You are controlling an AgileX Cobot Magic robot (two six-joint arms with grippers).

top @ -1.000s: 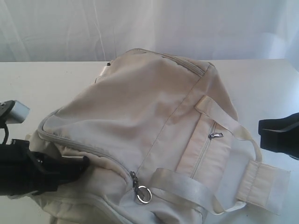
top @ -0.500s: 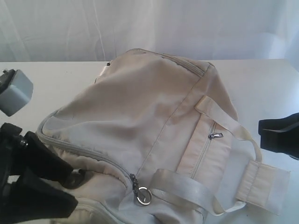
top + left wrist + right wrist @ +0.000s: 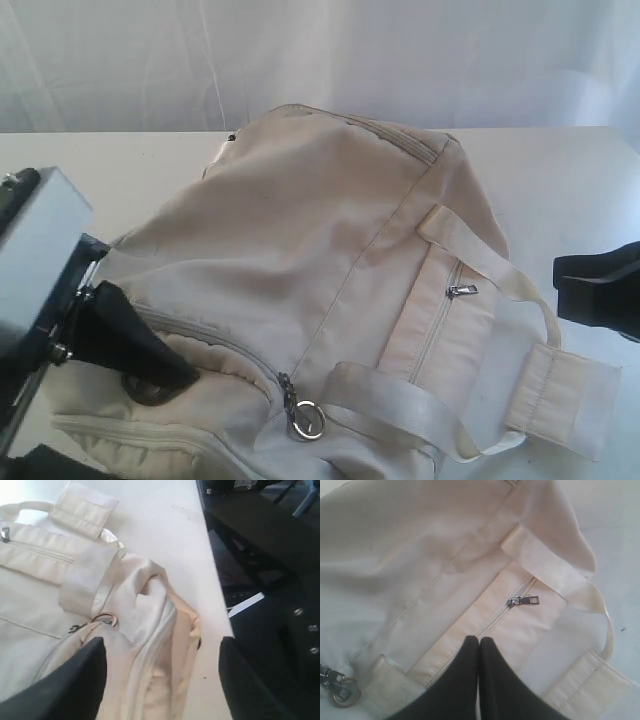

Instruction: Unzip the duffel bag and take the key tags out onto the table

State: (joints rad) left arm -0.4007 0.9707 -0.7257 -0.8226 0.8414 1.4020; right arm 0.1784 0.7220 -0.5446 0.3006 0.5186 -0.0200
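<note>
Unzip step, at least partly done: duffel bag [image 3: 300,230] lies on table [image 3: 560,180], main zip looks open.
L gripper [image 3: 162,642] has jaws wide apart, empty, over bag's near end by zip-pull ring [image 3: 308,420]. Next it needs a pinch on the key tag, then a lift out of the bag. R gripper [image 3: 479,641] pressed closed, empty, at bag's right. Dark round key tag seen in bag's opening.

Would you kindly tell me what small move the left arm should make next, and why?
Probably shift the left gripper sideways so its open jaws straddle the key tag, ready to close. The duffel bag looks unzipped, a dark round key tag shows in it, and the ring lies just past one finger.
</note>
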